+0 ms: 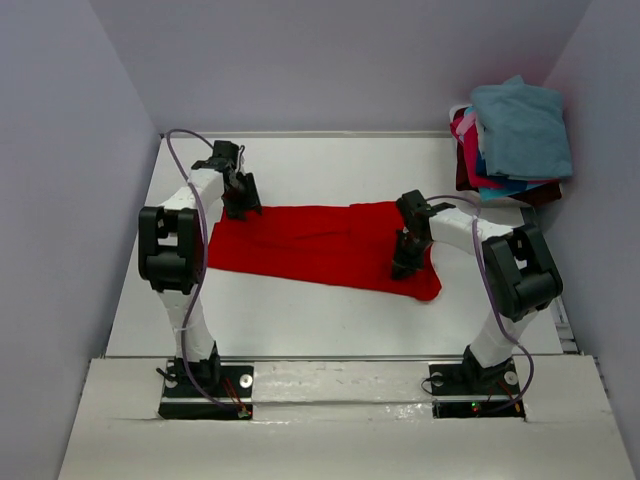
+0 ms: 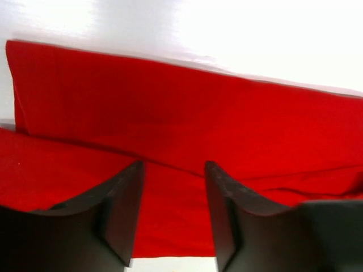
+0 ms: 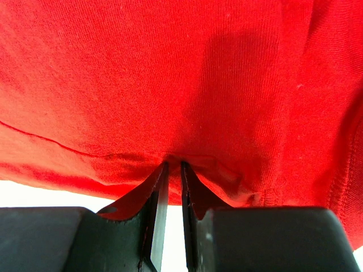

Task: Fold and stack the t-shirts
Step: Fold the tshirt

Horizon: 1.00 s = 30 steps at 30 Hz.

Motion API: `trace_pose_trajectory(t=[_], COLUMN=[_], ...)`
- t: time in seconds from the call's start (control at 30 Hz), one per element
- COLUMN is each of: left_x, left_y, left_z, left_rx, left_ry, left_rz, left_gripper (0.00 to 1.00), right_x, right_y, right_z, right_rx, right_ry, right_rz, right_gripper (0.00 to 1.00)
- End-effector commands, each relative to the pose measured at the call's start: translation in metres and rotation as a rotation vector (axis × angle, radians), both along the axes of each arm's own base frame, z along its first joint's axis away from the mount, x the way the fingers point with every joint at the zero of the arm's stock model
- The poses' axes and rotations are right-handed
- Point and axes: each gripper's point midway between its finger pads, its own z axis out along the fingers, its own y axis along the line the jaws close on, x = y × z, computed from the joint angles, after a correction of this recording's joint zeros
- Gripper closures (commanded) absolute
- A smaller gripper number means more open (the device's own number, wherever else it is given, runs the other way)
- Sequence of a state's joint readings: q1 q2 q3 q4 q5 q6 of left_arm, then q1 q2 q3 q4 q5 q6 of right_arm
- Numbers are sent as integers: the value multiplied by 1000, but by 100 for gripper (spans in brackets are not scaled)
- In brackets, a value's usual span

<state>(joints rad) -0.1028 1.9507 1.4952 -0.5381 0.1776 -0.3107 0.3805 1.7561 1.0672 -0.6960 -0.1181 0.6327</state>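
A bright red t-shirt (image 1: 320,245) lies spread across the middle of the white table (image 1: 300,320), with a fold running along it (image 2: 187,113). My left gripper (image 1: 240,200) hovers over the shirt's far left corner. In the left wrist view the left gripper (image 2: 173,167) is open, with red cloth below the gap and nothing between the fingers. My right gripper (image 1: 405,262) is down on the shirt's right part. Its jaws (image 3: 173,164) are shut on a pinch of the red t-shirt (image 3: 170,73), which puckers at the tips.
A heap of other t-shirts sits at the back right corner, teal-blue (image 1: 522,125) on top, with pink (image 1: 468,150), blue and dark maroon (image 1: 540,192) beneath. Pale walls close in the table on the left, back and right.
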Motion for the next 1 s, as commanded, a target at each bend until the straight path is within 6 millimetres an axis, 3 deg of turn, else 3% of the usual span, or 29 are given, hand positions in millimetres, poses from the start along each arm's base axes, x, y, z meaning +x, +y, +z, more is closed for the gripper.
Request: trace_pose_trajectory(t=[0.0,0.1,0.23,0.53,0.83,0.97], left_x=[-15,-23,-30,-40,-55,-62], left_y=[7,5,5,-2,0,2], left_z=[-15,-27,-40,-56,-65,-64], left_rx=[22,10,8,-33,-76,-70], left_ry=[76,108,147,193,218,220], left_rz=[7,11,21,38,59,55], left_gripper=[47,57,61,63,68,69], right_x=[-11,-11,-11,10,27,46], right_y=[-9,-8,-6,4,12,18], right_z=[-22,-23,-23,-13,-15,-14], right_rx=[-68,-63,-52,-33,-27,-17], right_ry=[54,60,61,28,29,24], right_rz=[-14,-22,-31,-45,-36,-32], right_gripper=[79,79,79,79,78,78])
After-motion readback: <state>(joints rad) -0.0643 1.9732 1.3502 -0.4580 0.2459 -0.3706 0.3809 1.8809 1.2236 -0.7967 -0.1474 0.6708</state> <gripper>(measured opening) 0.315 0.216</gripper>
